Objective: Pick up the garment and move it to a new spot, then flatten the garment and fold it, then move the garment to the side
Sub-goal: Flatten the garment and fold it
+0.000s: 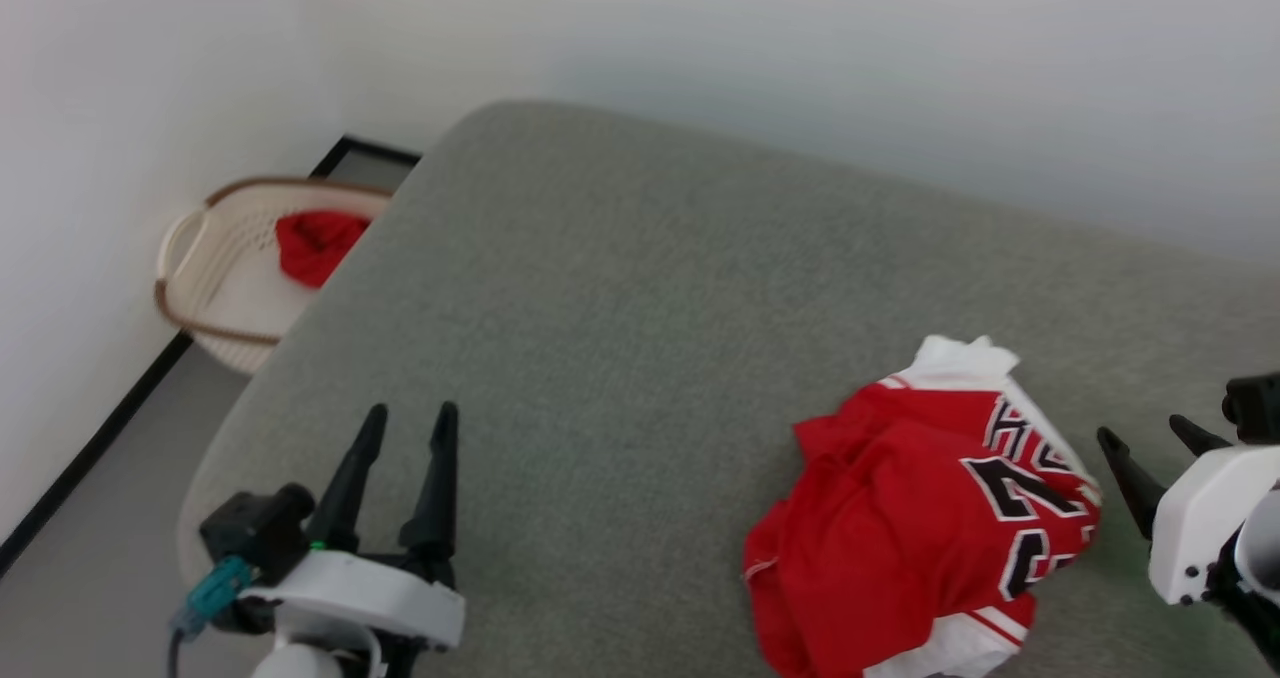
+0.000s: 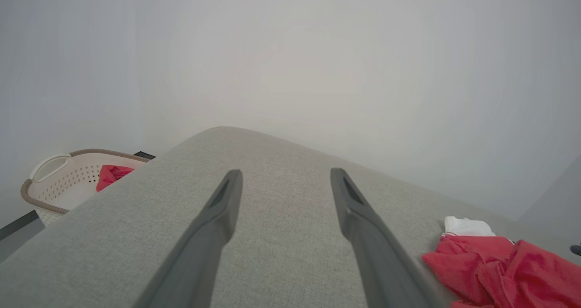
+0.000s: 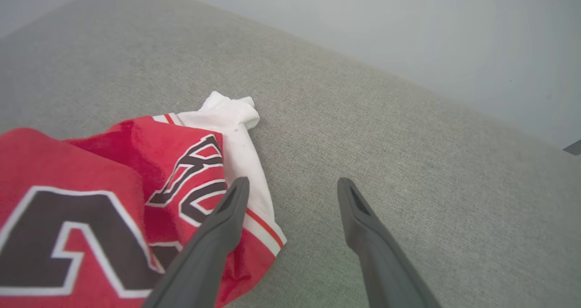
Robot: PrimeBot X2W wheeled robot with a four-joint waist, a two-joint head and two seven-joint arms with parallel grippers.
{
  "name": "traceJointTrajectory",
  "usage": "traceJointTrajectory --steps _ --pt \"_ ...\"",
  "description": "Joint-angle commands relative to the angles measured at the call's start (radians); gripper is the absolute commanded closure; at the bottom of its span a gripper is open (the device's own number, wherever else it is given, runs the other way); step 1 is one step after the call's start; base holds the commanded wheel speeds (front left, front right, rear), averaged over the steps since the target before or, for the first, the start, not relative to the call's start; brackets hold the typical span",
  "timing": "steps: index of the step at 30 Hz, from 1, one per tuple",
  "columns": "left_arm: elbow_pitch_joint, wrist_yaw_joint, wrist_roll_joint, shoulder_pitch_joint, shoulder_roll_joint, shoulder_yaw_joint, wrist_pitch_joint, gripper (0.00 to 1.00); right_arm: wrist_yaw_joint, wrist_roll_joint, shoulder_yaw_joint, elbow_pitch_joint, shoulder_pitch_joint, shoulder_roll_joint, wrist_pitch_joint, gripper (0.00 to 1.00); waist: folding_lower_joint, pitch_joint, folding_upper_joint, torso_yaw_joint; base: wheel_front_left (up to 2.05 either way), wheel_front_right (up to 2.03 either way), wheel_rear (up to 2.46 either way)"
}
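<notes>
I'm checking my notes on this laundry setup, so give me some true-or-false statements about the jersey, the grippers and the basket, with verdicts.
1. The red jersey lies crumpled on the grey padded surface. True.
2. The left gripper is shut on the jersey. False: it is open, holds nothing and is well apart from the jersey.
3. The right gripper is open, close beside the jersey. True.
4. The cream perforated basket stands on the padded surface. False: it stands off the surface, by the wall, with a plain red cloth inside.
</notes>
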Motion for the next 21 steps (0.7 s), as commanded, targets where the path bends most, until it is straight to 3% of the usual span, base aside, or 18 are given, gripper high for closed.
traceJointTrajectory --steps 1,13,16,21 --pt "0.007 -0.01 0.015 -0.022 -0.017 -0.002 0.0 0.0 -0.001 0.019 0.019 0.021 -0.032 -0.019 0.029 0.0 0.0 0.084 -0.0001 0.067 0.0 0.0 0.0" --pt "0.061 -0.043 0.063 -0.085 -0.097 0.022 0.0 0.0 -0.001 0.111 0.115 0.155 -0.117 -0.072 0.142 0.0 0.0 0.157 -0.0001 0.118 0.0 0.0 0.0" --pt "0.073 -0.048 0.071 -0.095 -0.106 0.032 0.0 0.0 0.0 0.124 0.15 0.188 -0.129 -0.079 0.153 1.0 0.0 0.16 -0.0001 0.12 0.0 0.0 0.0" --pt "0.087 -0.052 0.075 -0.089 -0.107 0.058 0.0 0.0 -0.001 0.152 0.157 0.224 -0.171 -0.09 0.134 1.0 0.0 0.146 -0.0001 0.105 0.0 0.0 0.0"
